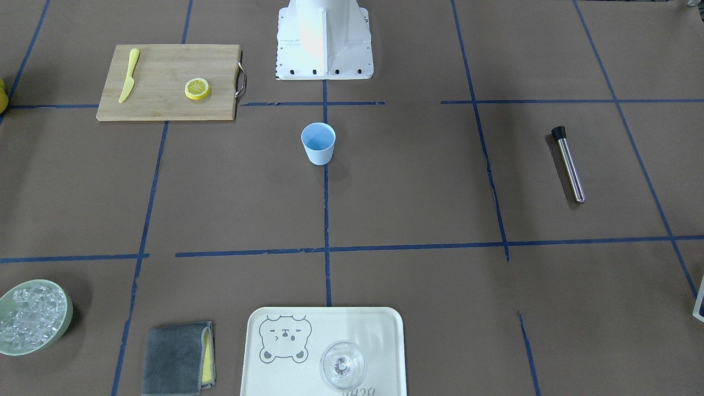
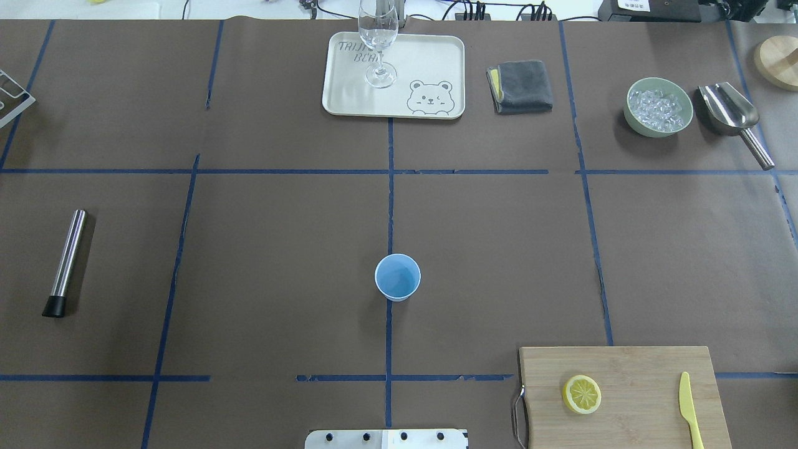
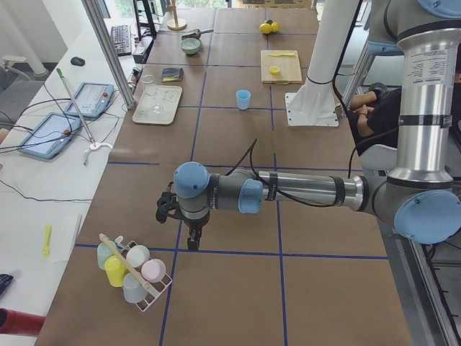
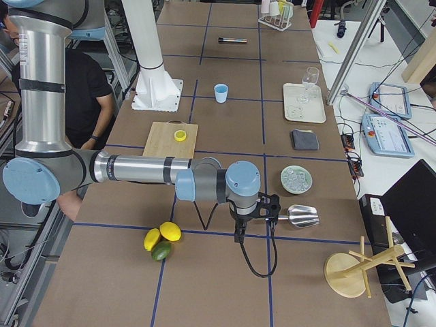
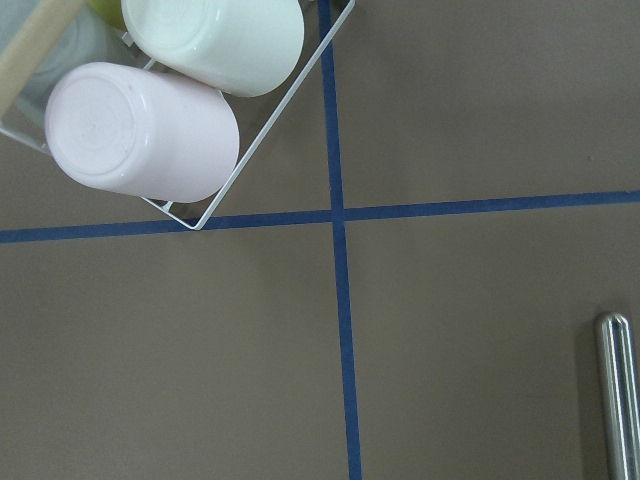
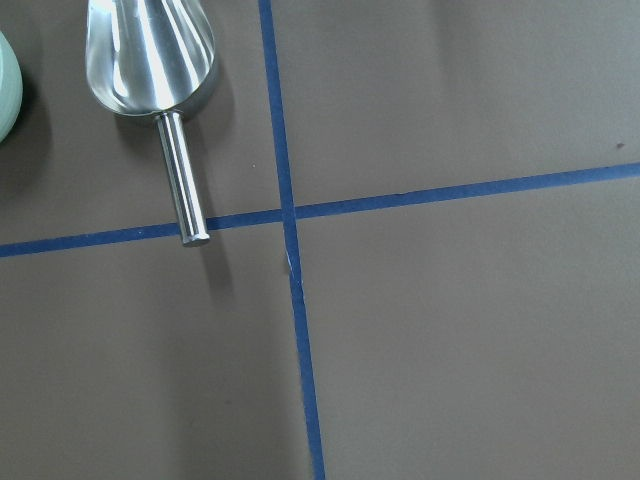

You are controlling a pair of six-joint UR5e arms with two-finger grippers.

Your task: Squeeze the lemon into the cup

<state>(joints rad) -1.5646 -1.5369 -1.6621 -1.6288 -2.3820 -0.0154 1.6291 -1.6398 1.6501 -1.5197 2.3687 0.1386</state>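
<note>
Brown paper tabletop (image 1: 412,192), smooth tapered cup (image 1: 318,143), round segmented lemon (image 1: 197,88) on wooden board (image 1: 165,66); left fingers (image 3: 166,209), right fingers (image 4: 271,208): wide open.

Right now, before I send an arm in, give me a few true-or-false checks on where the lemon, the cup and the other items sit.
1. The lemon slice lies on the cutting board. True.
2. The cup is tipped on its side. False: it stands upright, mouth up, in the middle of the table.
3. The glass stands on the tray. True.
4. The knife rests inside the cup. False: it lies on the cutting board, apart from the lemon slice.
5. The scoop lies on the tray. False: it lies on the table beside the bowl of ice.
</note>
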